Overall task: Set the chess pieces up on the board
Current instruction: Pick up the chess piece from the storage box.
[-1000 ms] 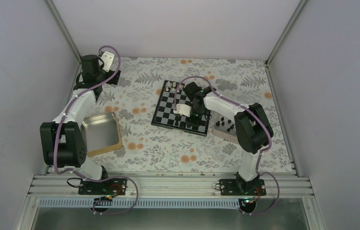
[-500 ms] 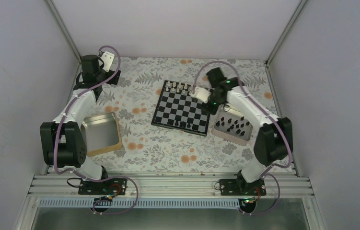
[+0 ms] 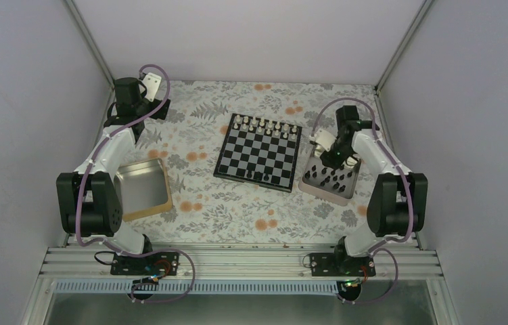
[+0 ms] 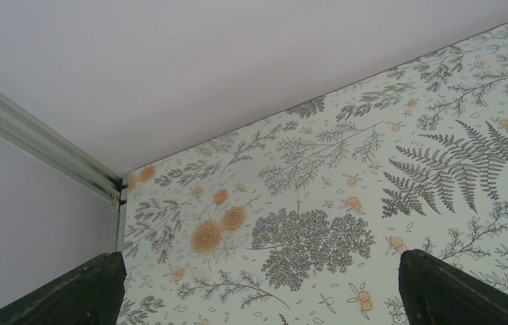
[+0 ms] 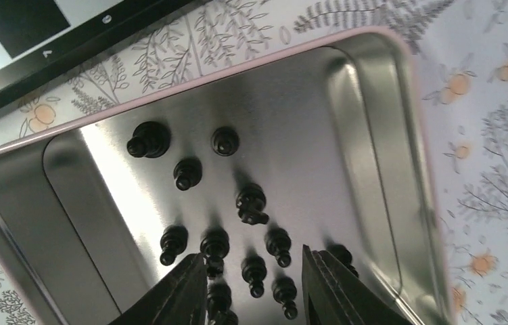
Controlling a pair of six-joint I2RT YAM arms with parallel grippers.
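Note:
The board point(image 3: 258, 151) lies mid-table with a row of pale pieces point(image 3: 264, 124) on its far edge and a few black pieces point(image 3: 259, 176) on its near edge. Several black chess pieces point(image 3: 330, 177) stand in a silver tin point(image 3: 349, 189) right of the board; they show close up in the right wrist view point(image 5: 251, 203), inside the tin point(image 5: 373, 135). My right gripper point(image 5: 254, 274) is open and empty, hovering over the pieces in the tin; it shows from above point(image 3: 332, 154). My left gripper point(image 4: 258, 298) is open and empty at the far left corner point(image 3: 144, 81).
A gold-rimmed metal tin point(image 3: 144, 188) sits at the left near my left arm. The board's black border point(image 5: 48, 61) runs just past the silver tin. Cage walls and aluminium posts close in the table on three sides.
My right arm has swung from the board's near edge, over its far right corner, to above the silver tin. The left arm has not moved.

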